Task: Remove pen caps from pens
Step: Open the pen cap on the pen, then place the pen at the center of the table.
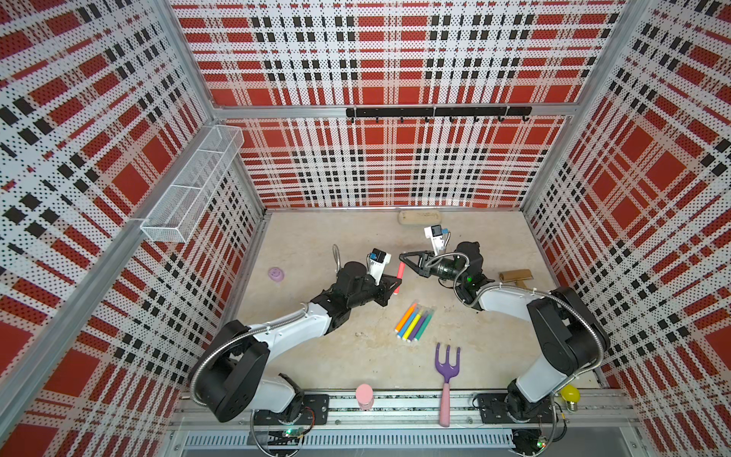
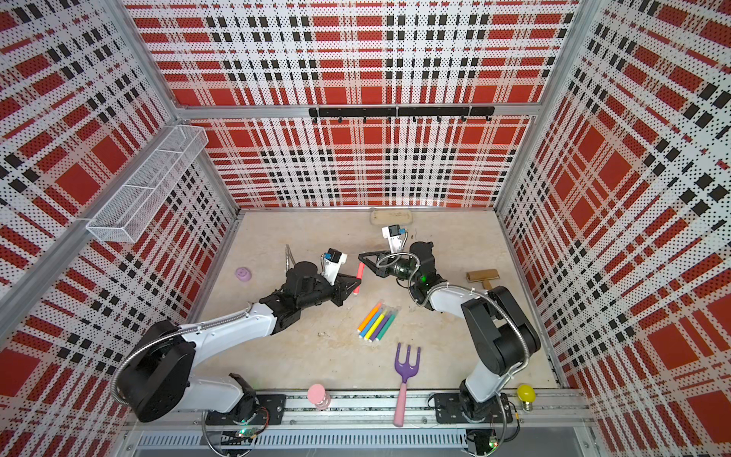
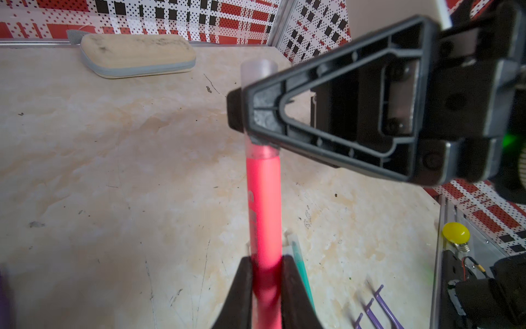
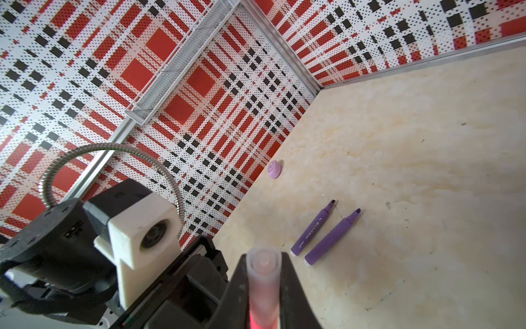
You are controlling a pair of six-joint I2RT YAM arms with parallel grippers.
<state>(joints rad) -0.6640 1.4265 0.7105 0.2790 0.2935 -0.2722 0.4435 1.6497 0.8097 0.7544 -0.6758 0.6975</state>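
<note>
The left fingers (image 3: pixel 242 287) are clenching the barrel of the pink-red pen (image 3: pixel 263 205) above the surface (image 1: pixel 316 237). The right fingers (image 4: pixel 237 287) are squeezing its clear cap (image 4: pixel 263 273), which is not yet off. Two purple pens (image 4: pixel 312 229) are lying uncapped, side by side. The row of five pens (image 1: pixel 413 322) is seeming capped, so most work is remaining.

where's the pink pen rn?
The pink pen is held off the surface, centre of a top view. The left gripper clamps its barrel and the right gripper its clear cap, just beyond the row of loose pens.
</note>
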